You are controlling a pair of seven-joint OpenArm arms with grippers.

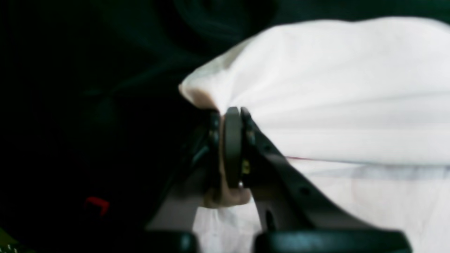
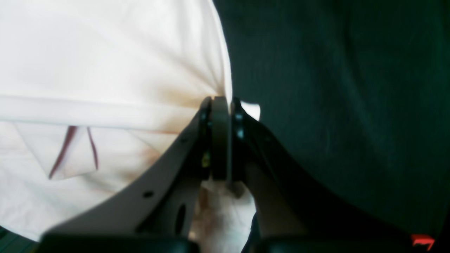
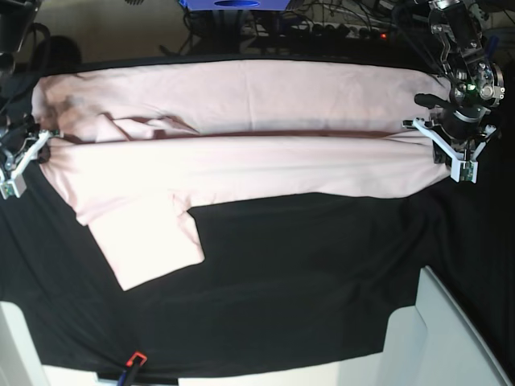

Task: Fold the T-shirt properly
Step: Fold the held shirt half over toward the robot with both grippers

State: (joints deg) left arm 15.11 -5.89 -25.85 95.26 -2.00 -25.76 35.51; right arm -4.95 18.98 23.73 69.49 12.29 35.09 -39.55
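The pale pink T-shirt [image 3: 241, 161] lies stretched sideways across the black table cloth [image 3: 322, 273], folded lengthwise along a horizontal crease, plain side up. One sleeve [image 3: 153, 249] hangs toward the front left. My left gripper [image 3: 434, 146] is shut on the shirt's right end; in the left wrist view the gripper [image 1: 232, 116] pinches a bunched edge of the shirt [image 1: 334, 88]. My right gripper [image 3: 36, 151] is shut on the shirt's left end; in the right wrist view the gripper [image 2: 221, 105] clamps the shirt's edge [image 2: 105, 63]. No print shows.
A white panel [image 3: 451, 338] stands at the front right corner. A red-tipped tool [image 3: 133, 360] lies at the front edge. Cables and a blue object [image 3: 233, 4] sit behind the table's back edge.
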